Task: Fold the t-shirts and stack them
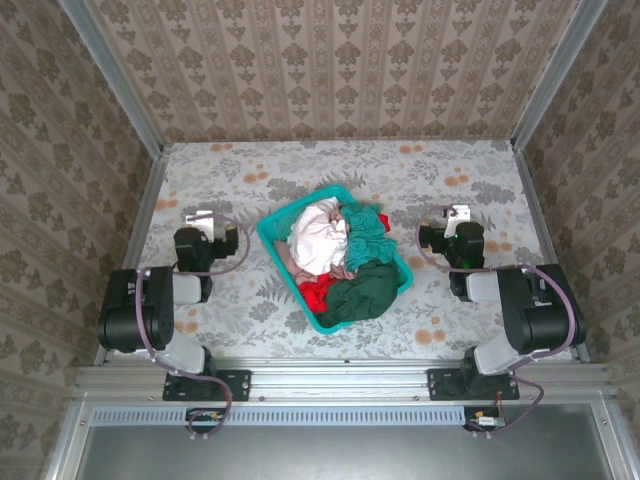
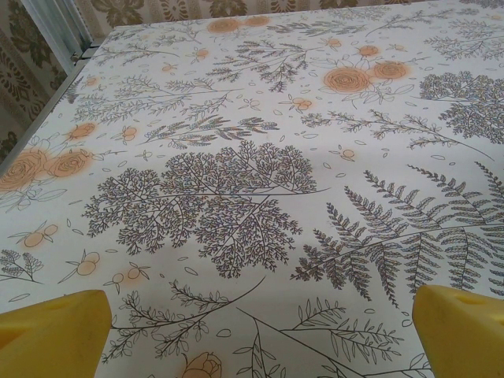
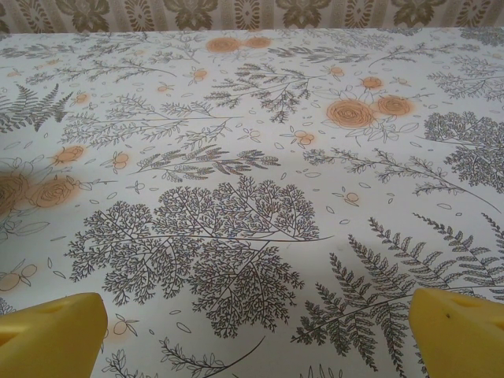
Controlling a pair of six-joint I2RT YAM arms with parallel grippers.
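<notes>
The t-shirts lie crumpled in a heap inside a teal lattice basket at the table's middle. A white one is on top, with a teal one to its right. A dark green one spills over the near rim, and a bit of red shows beside it. My left gripper rests left of the basket, apart from it. My right gripper rests to the right. Both are open, their yellow fingertips spread wide over bare tablecloth with nothing between them.
A floral tablecloth covers the table. Patterned walls stand close on the left, back and right, with metal frame posts at the corners. Open cloth lies behind the basket and on both sides.
</notes>
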